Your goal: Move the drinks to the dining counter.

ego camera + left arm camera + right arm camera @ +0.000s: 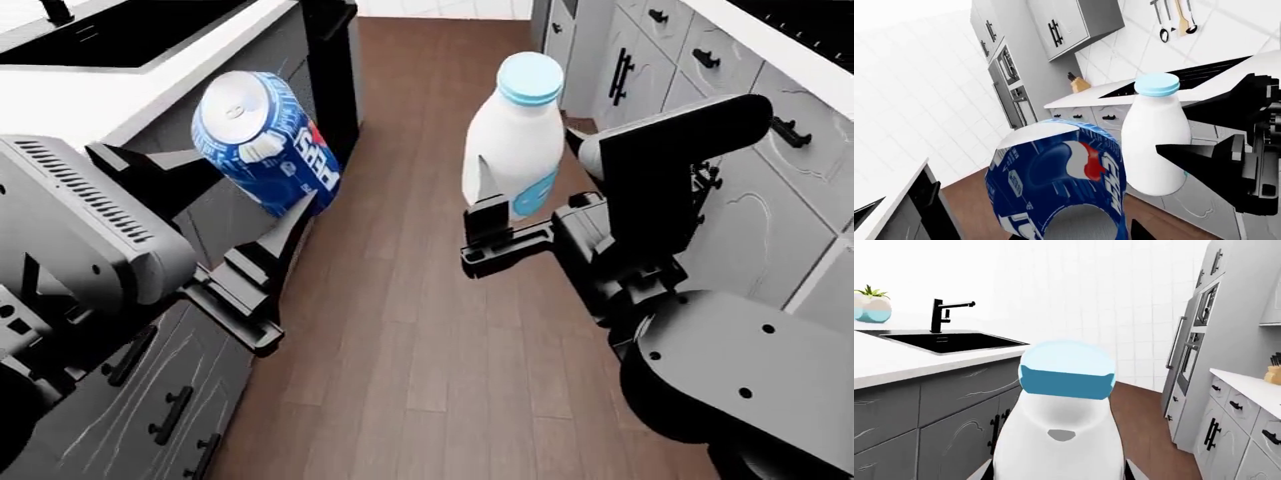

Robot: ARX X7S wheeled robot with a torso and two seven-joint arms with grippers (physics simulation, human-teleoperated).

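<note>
Left gripper: fingers closed on the small blue Pepsi can with silver top, carried tilted, clear of the floor.
Right gripper: clamps the tall white milk bottle with light-blue cap upright, likely for easy set-down.
Broad white dining counter with black sink: just left of the can; neither drink is on it yet.

Looked down from the head over the wood floor; wrists sat close, both catching the milk bottle.
</note>
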